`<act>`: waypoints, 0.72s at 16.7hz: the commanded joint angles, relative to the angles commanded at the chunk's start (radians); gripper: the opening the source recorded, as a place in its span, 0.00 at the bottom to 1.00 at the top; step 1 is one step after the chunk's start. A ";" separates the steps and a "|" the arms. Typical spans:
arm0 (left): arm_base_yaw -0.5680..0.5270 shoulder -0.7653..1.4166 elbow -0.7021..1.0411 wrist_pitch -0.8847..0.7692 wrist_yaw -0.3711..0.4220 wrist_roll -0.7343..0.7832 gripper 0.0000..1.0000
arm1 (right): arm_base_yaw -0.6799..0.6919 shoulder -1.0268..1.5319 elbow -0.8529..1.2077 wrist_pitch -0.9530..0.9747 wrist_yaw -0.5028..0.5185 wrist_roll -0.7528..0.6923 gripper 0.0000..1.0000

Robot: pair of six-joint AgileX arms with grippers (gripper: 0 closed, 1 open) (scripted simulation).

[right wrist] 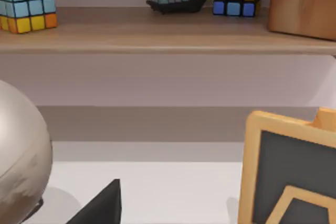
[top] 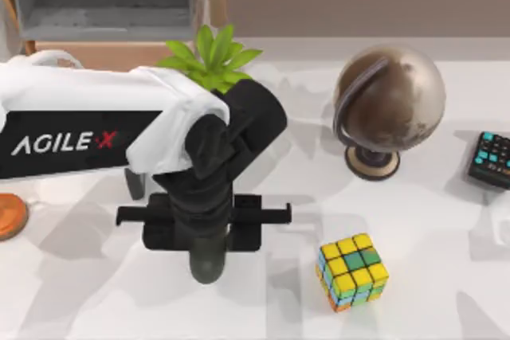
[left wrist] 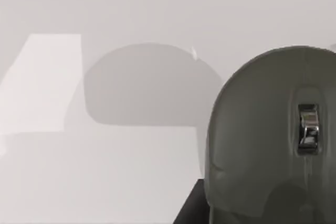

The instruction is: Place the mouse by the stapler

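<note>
Left gripper (top: 205,264): positioned low over table (top: 430,276), left of colourful cube (top: 351,271). Mouse (left wrist: 273,140): seen directly beneath gripper, close under wrist camera. Finger opening and grasp: cannot be told. Globe (top: 388,99): located beyond, to right.

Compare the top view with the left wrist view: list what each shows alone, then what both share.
Top view alone: the left arm reaching over the table, a green plant, a globe, a colourful cube and a calculator. Left wrist view alone: the mouse's scroll wheel, seen close up. Shared: the mouse and the white table.
</note>
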 joint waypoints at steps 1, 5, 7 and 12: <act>0.000 0.000 0.000 0.000 0.000 0.000 0.00 | 0.000 0.000 0.000 0.000 0.000 0.000 1.00; 0.000 0.000 0.000 0.000 0.000 0.000 0.15 | 0.000 0.000 0.000 0.000 0.000 0.000 1.00; 0.000 0.000 0.000 0.000 0.000 0.000 0.30 | 0.000 0.000 0.000 0.000 0.000 0.000 1.00; 0.000 0.000 0.000 0.000 0.000 0.000 0.68 | 0.000 0.000 0.000 0.000 0.000 0.000 1.00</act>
